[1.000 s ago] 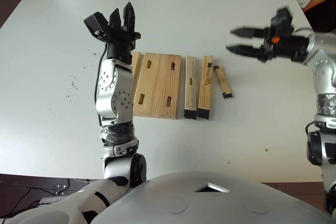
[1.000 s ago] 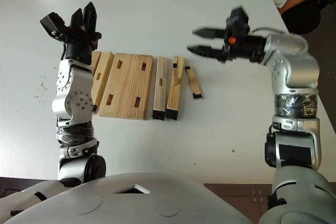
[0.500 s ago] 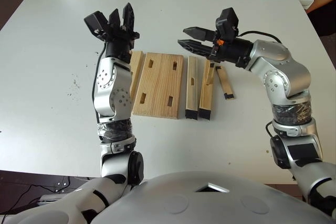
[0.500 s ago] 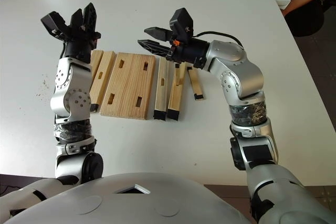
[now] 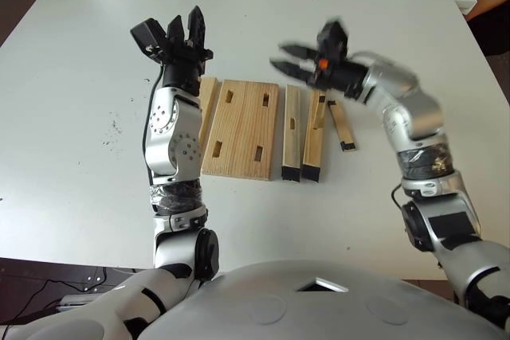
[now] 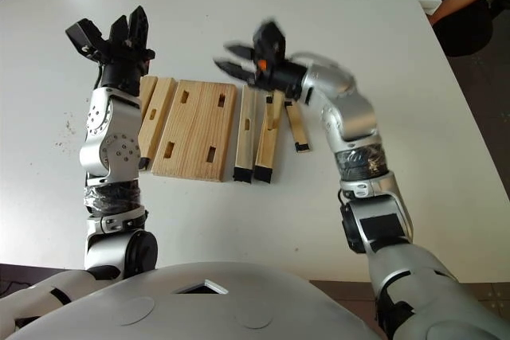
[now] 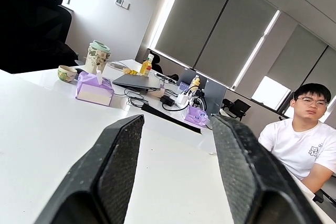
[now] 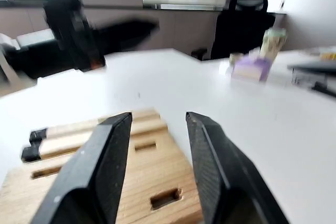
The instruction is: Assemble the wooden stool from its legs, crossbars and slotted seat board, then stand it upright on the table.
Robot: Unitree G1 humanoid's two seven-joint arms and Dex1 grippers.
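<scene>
- On the table [image 5: 72,117], left of its middle, the left gripper [image 5: 185,23] is held high on an upright forearm, its jaws spread apart and holding nothing.
- Partly hidden behind that forearm, 2 legs lie flat, right beside the board's left edge.
- Near the table's middle, the slotted seat board [image 5: 239,129] lies flat with 4 slots facing up.
- Above the board's far right corner hangs the right gripper [image 5: 280,55], blurred, with its jaws apart and empty.
- Just right of the board, a middle leg [image 5: 289,133] and a right-hand leg [image 5: 311,145] lie side by side, with their black caps toward the near edge.
- A short crossbar [image 5: 317,111] rests tilted on the right-hand leg, and a second crossbar [image 5: 341,125] lies flat just beside it.
</scene>
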